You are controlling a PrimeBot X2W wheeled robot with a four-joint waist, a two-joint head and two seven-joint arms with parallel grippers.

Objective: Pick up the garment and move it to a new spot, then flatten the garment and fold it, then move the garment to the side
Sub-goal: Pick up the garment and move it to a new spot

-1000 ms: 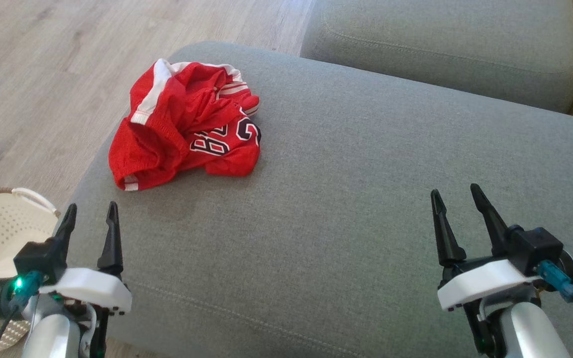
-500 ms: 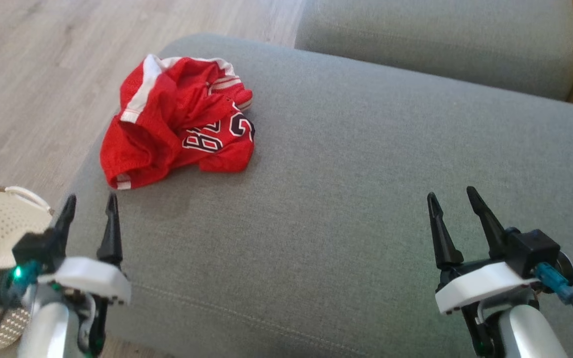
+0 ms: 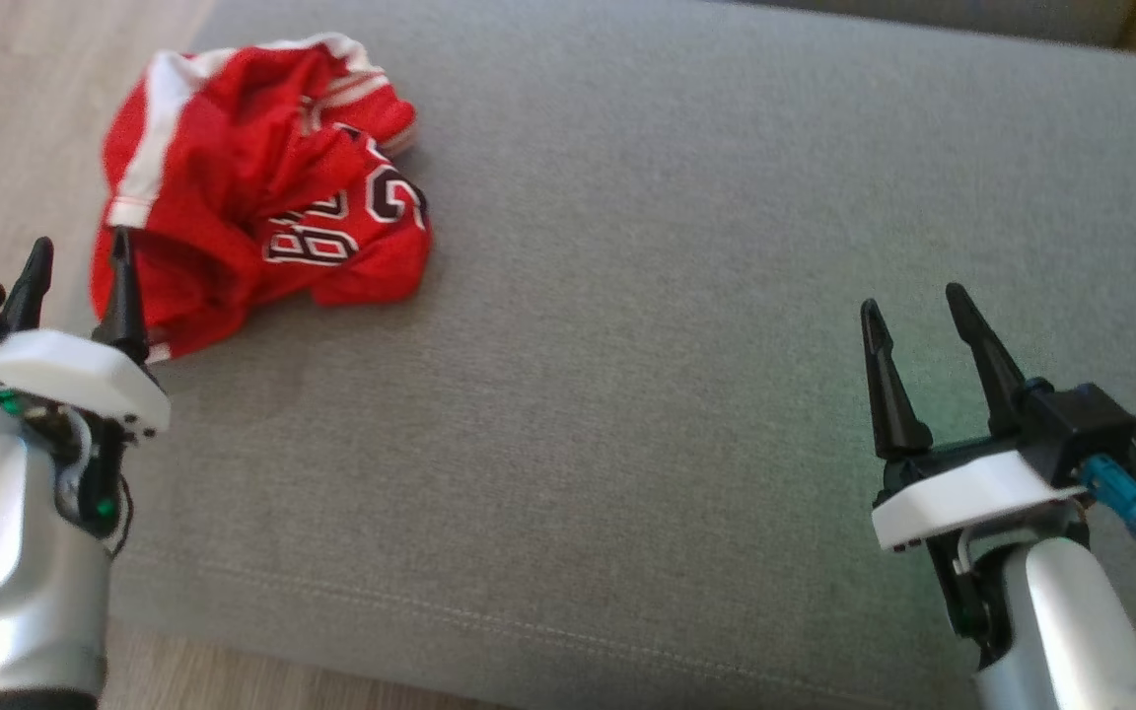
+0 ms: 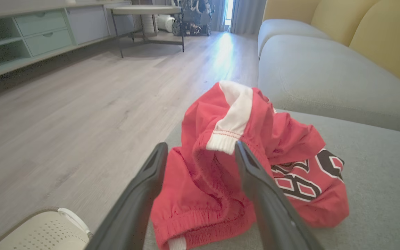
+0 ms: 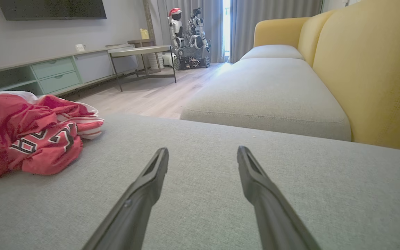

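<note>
The garment (image 3: 262,187), a crumpled red jersey with white trim and dark numbers, lies at the far left of the grey sofa cushion (image 3: 647,325). My left gripper (image 3: 80,244) stands open at its near left edge, with one fingertip (image 3: 120,247) over the red cloth. In the left wrist view the garment (image 4: 290,146) bunches just beyond the open left gripper (image 4: 200,146), a white cuff by the right finger. I cannot tell if they touch. My right gripper (image 3: 911,298) hovers open and empty over bare cushion at the right, far from the garment (image 5: 30,135) in the right wrist view (image 5: 202,149).
A cream perforated basket (image 4: 40,229) stands on the wooden floor (image 4: 64,114) beside the cushion's left edge. A second grey cushion (image 5: 266,93) and the yellow sofa back (image 5: 377,69) lie beyond. A table (image 5: 141,52) and low cabinets (image 5: 50,73) stand across the room.
The head camera has shifted down and closer. My left gripper has moved forward from well short of the garment to its near left edge. Both grippers stay open.
</note>
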